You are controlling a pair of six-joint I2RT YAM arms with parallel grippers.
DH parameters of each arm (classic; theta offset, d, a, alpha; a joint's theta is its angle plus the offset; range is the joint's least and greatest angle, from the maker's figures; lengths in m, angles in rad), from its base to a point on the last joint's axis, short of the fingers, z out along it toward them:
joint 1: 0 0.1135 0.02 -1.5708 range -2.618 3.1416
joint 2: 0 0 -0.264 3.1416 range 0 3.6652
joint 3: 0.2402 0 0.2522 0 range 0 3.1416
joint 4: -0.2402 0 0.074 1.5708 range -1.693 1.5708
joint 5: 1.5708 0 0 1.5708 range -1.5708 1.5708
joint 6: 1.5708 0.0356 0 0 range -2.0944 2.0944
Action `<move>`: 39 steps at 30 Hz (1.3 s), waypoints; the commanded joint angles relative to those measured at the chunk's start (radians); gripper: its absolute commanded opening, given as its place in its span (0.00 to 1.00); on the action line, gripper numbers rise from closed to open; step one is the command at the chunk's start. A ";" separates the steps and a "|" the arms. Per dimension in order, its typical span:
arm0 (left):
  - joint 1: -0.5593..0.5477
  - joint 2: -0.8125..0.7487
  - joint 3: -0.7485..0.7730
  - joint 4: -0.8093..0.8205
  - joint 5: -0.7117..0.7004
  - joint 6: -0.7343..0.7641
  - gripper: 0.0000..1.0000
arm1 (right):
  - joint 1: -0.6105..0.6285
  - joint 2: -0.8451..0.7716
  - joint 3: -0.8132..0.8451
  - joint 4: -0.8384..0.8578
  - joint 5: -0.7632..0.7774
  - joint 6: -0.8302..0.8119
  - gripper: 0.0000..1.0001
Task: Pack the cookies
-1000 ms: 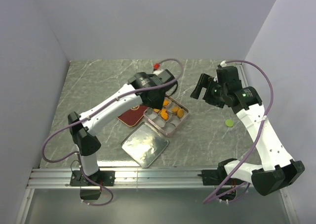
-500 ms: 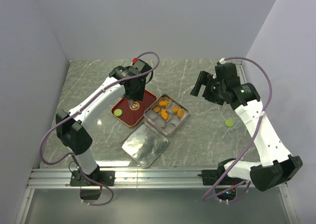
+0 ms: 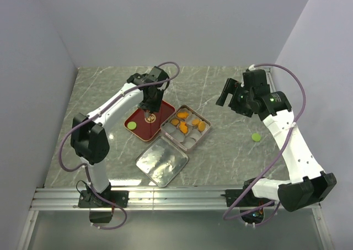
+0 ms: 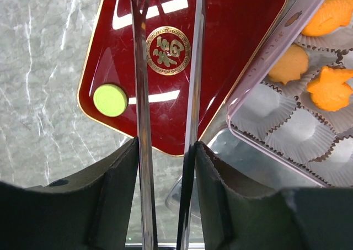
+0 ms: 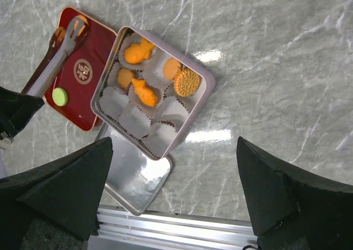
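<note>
Several orange cookies, fish-shaped and round, lie in paper cups in the open tin, which also shows in the left wrist view. One green cookie lies on the red tray, and another lies on the table at the right. My left gripper is shut on metal tongs and hangs over the tray. The tong tips reach an orange piece at the tray's far corner; I cannot tell whether they grip it. My right gripper is open and empty, high above the bare table to the right of the tin.
The tin's lid lies flat just in front of the tin, near the front rail. Grey walls close the table on the left, back and right.
My left arm swung with the tongs from over the tin leftward to over the red tray. The right arm barely moved.
</note>
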 commanded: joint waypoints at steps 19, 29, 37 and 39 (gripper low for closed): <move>0.014 0.020 -0.017 0.048 0.004 0.087 0.46 | -0.047 0.035 0.066 -0.009 0.014 -0.005 1.00; -0.013 -0.012 -0.062 0.042 -0.030 0.122 0.48 | -0.051 0.034 0.068 -0.007 -0.014 -0.010 1.00; -0.042 -0.037 -0.071 0.022 -0.156 0.116 0.43 | -0.051 0.023 0.063 -0.009 -0.024 -0.010 1.00; -0.044 -0.054 -0.086 0.024 -0.198 0.116 0.43 | -0.052 0.019 0.062 -0.009 -0.028 -0.010 1.00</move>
